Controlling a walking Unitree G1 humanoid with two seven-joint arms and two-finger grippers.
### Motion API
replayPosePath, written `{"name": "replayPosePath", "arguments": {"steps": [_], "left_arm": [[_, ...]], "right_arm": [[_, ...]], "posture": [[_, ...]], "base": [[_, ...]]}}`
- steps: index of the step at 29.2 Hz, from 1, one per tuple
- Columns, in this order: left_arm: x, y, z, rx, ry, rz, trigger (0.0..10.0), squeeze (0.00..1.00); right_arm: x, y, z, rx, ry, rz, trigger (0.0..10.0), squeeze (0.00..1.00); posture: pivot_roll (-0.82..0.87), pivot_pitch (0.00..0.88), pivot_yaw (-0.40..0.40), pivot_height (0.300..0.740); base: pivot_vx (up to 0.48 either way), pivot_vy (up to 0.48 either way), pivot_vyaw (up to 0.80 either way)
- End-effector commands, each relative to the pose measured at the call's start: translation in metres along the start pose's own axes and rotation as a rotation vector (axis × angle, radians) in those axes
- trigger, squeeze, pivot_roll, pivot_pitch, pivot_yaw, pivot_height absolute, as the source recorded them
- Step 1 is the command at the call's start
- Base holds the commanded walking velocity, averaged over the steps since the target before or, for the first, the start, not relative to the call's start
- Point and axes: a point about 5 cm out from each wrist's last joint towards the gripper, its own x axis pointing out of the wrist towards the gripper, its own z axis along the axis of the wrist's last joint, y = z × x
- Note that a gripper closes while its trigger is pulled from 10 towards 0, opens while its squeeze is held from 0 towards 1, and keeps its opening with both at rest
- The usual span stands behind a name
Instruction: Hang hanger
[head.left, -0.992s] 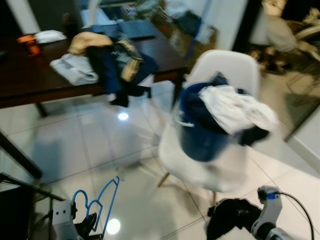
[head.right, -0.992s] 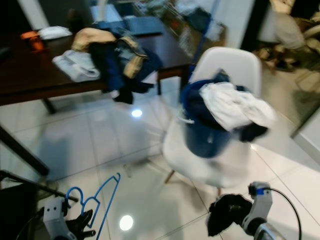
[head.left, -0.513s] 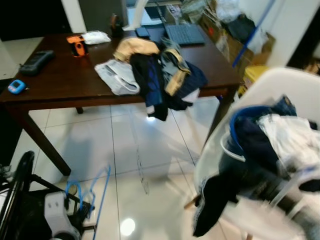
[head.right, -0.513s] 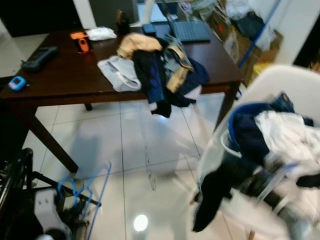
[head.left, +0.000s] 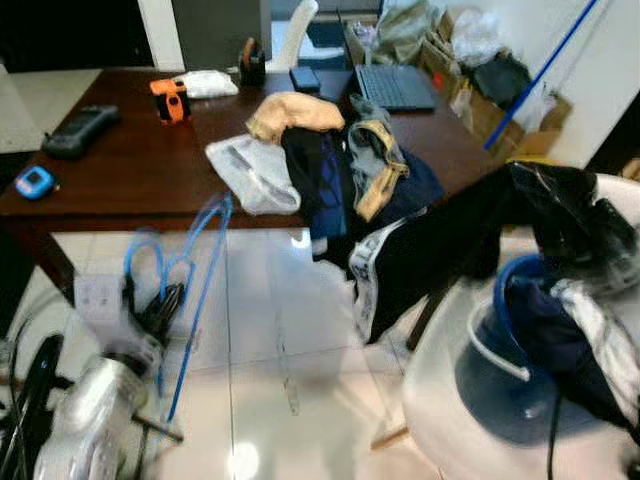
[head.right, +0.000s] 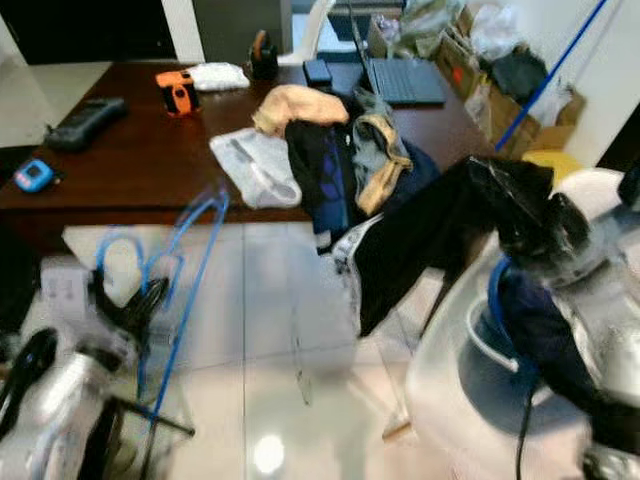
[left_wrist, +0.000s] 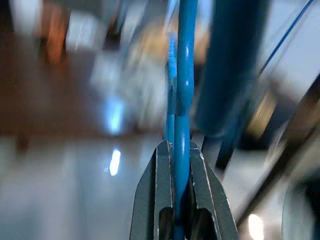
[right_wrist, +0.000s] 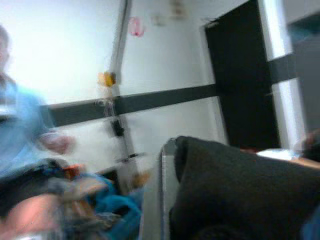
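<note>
The left gripper (head.left: 160, 305) stands at the lower left of the left eye view, its two black fingers (left_wrist: 160, 200) clamped on the blue wire hanger (head.left: 190, 270). The left wrist view confirms the grip: the hanger's blue wire runs straight up between the closed fingers. In the left eye view the hanger rises from the gripper toward the middle left of the frame, its upper end overlapping the front edge of the dark brown wooden table (head.left: 110, 160).

The right gripper (head.right: 545, 235) sits at the right of the right eye view, blurred, with a black garment (head.left: 440, 250) draped from it and trailing down toward the centre of the frame. The right wrist view shows dark cloth bunched against the finger; the gripper holds the garment.

Below the garment, at the lower right, a white moulded plastic chair (head.left: 440, 400) carries a dark blue bucket (head.left: 500, 370) with clothes in it.

On the table, a heap of mixed clothing (head.left: 340, 160) lies at upper centre, partly hanging over the front edge. An orange tool (head.left: 170, 98), a dark handheld device (head.left: 75, 128) and a small blue device (head.left: 35, 182) lie toward the upper left. A dark laptop (head.left: 395, 85) rests at the table's far side.

A blurred person in light blue (right_wrist: 20, 125) appears at the edge of the right wrist view.
</note>
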Motion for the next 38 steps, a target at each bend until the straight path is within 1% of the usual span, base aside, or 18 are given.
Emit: {"name": "replayPosePath", "arguments": {"steps": [1,2,3,4,5,7,9,11,14,16,17,19,20,22,28,31,37,38], "left_arm": [[-0.003,0.006,0.008,0.018,-0.003,0.024,10.0,0.00],[-0.003,0.006,0.008,0.018,-0.003,0.024,10.0,0.00],[0.002,0.005,0.018,0.029,-0.026,0.015,10.0,0.00],[0.007,0.004,0.026,0.037,-0.048,0.011,10.0,0.00],[0.007,0.004,0.026,0.037,-0.048,0.011,10.0,0.00],[0.011,0.002,0.031,0.046,-0.065,0.004,10.0,0.00],[0.016,-0.004,0.036,0.064,-0.076,-0.011,10.0,0.00],[0.018,-0.007,0.036,0.070,-0.075,-0.015,10.0,0.00],[0.019,-0.007,0.035,0.069,-0.069,-0.011,10.0,0.00],[0.022,-0.007,0.031,0.063,-0.050,-0.005,10.0,0.00],[0.022,-0.007,0.031,0.063,-0.050,-0.005,10.0,0.00],[0.024,-0.010,0.030,0.053,-0.037,-0.006,10.0,0.00],[0.024,-0.010,0.030,0.053,-0.037,-0.006,10.0,0.00],[0.023,-0.015,0.027,0.035,-0.026,-0.014,10.0,0.00],[0.023,-0.020,0.025,0.022,-0.015,-0.021,10.0,0.00],[0.023,-0.023,0.023,0.013,-0.013,-0.027,10.0,0.00],[0.024,-0.026,0.023,0.007,-0.015,-0.031,10.0,0.00],[0.025,-0.027,0.023,0.007,-0.016,-0.030,10.0,0.00]], "right_arm": [[0.001,-0.003,-0.008,-0.024,0.035,-0.063,10.0,0.00],[0.001,-0.003,-0.008,-0.024,0.035,-0.063,10.0,0.00],[0.011,-0.001,-0.009,-0.023,0.033,-0.069,10.0,0.00],[0.019,0.005,-0.011,-0.016,0.030,-0.049,10.0,0.00],[0.019,0.005,-0.011,-0.016,0.030,-0.049,10.0,0.00],[0.024,0.010,-0.013,-0.006,0.030,-0.028,10.0,0.00],[0.030,0.018,-0.014,0.025,0.017,0.002,10.0,0.00],[0.034,0.025,-0.016,0.038,0.013,0.030,10.0,0.00],[0.039,0.027,-0.019,0.016,0.022,0.028,10.0,0.00],[0.051,0.031,-0.024,-0.022,0.028,0.016,10.0,0.00],[0.051,0.031,-0.024,-0.022,0.028,0.016,10.0,0.00],[0.059,0.033,-0.025,-0.032,0.013,-0.006,10.0,0.00],[0.059,0.033,-0.025,-0.032,0.013,-0.006,10.0,0.00],[0.064,0.032,-0.024,-0.027,-0.007,-0.041,10.0,0.00],[0.067,0.032,-0.024,-0.018,-0.010,-0.057,10.0,0.00],[0.070,0.035,-0.028,-0.014,0.009,-0.040,10.0,0.00],[0.072,0.038,-0.034,-0.010,0.030,-0.023,10.0,0.00],[0.074,0.042,-0.036,-0.016,0.040,-0.004,10.0,0.00]], "posture": [[0.07,0.063,-0.062,0.740],[0.07,0.063,-0.062,0.740],[0.07,0.059,-0.063,0.740],[0.07,0.055,-0.059,0.740],[0.07,0.055,-0.059,0.740],[0.07,0.054,-0.058,0.740],[0.07,0.048,-0.051,0.740],[0.07,0.046,-0.047,0.740],[0.07,0.044,-0.039,0.740],[0.07,0.044,-0.032,0.740],[0.07,0.044,-0.032,0.740],[0.08,0.044,-0.034,0.740],[0.08,0.044,-0.034,0.740],[0.08,0.046,-0.037,0.740],[0.08,0.047,-0.040,0.740],[0.07,0.046,-0.041,0.740],[0.07,0.045,-0.041,0.740],[0.07,0.044,-0.041,0.740]], "base": [[0.386,0.000,0.00],[0.386,0.000,0.00],[0.386,0.000,0.00],[0.390,0.000,0.00],[0.390,0.000,0.00],[0.394,0.000,0.00],[0.394,0.000,0.00],[0.396,0.000,0.00],[0.393,0.000,0.00],[0.396,0.000,0.00],[0.398,0.000,0.00],[0.396,0.000,0.00],[0.394,0.000,0.00],[0.396,0.000,0.00],[0.396,0.000,0.00],[0.395,0.000,-0.80],[0.398,0.000,0.00],[0.401,0.000,0.00]]}}
